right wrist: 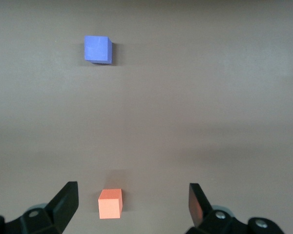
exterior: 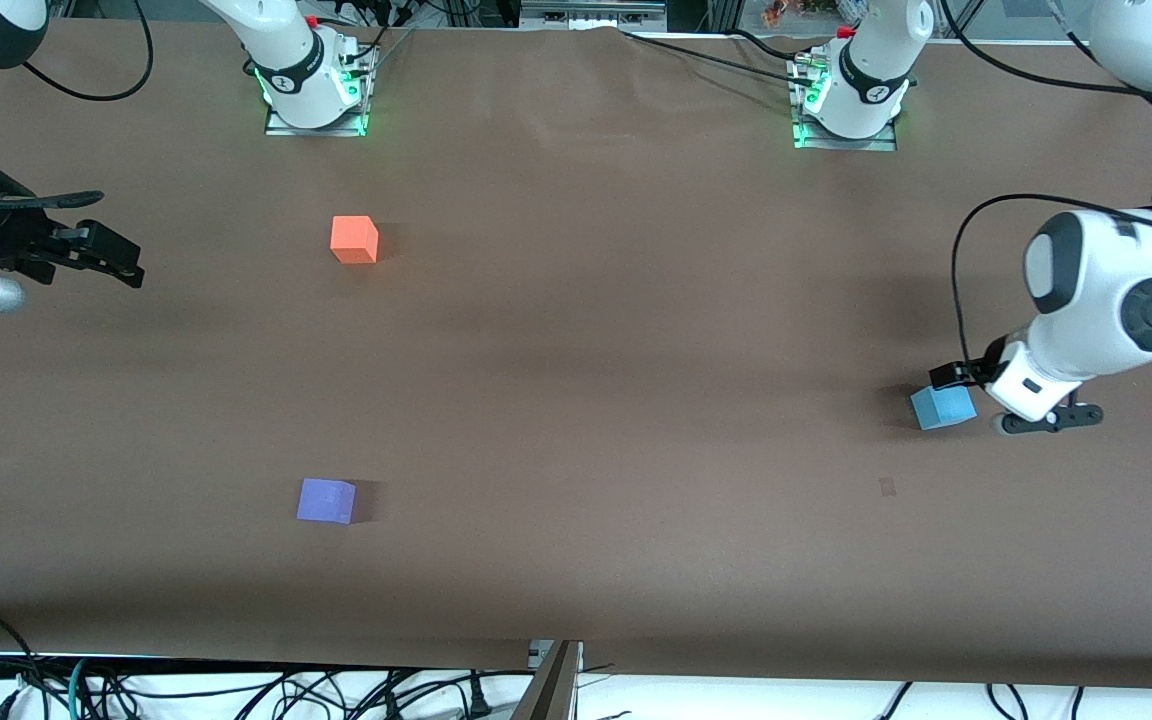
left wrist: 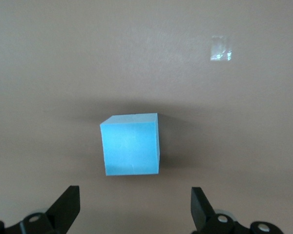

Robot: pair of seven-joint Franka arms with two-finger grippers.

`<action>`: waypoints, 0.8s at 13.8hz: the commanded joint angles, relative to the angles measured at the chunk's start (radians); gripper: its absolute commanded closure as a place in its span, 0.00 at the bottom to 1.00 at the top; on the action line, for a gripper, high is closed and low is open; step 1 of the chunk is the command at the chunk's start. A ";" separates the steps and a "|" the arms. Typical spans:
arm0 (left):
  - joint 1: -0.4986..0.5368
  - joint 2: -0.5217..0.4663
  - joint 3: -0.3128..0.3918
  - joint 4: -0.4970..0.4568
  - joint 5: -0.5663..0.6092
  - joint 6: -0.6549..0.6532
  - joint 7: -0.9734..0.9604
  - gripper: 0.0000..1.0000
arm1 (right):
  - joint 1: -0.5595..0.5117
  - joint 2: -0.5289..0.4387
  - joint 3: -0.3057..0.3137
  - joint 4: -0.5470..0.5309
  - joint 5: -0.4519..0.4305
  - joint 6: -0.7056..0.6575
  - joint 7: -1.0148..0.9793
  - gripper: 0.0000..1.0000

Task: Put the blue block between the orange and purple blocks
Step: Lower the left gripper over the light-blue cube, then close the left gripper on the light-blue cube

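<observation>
The blue block [exterior: 943, 407] sits on the brown table near the left arm's end. My left gripper [exterior: 954, 380] is open and well above the table near it. In the left wrist view the blue block [left wrist: 131, 145] lies just ahead of the left gripper [left wrist: 135, 209], not between the fingers. The orange block [exterior: 354, 240] and the purple block [exterior: 326, 500] sit apart toward the right arm's end, the purple one nearer the front camera. My right gripper [exterior: 121, 262] is open and empty, waiting over that end. Its wrist view [right wrist: 132, 207] shows the orange block [right wrist: 110, 203] and the purple block [right wrist: 97, 49].
A small pale mark [exterior: 887, 487] lies on the table near the blue block, nearer the front camera; it also shows in the left wrist view [left wrist: 220, 48]. The arm bases [exterior: 316, 95] stand along the table's back edge. Cables [exterior: 236, 690] hang below the front edge.
</observation>
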 commanded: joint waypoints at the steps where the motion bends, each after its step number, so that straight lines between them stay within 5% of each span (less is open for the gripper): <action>1: 0.036 -0.018 -0.008 -0.108 -0.010 0.149 -0.014 0.00 | -0.011 0.003 0.003 0.010 0.016 -0.002 0.004 0.00; 11: 0.049 0.082 -0.005 -0.099 -0.081 0.300 0.056 0.00 | -0.011 0.003 0.001 0.010 0.016 -0.002 0.004 0.00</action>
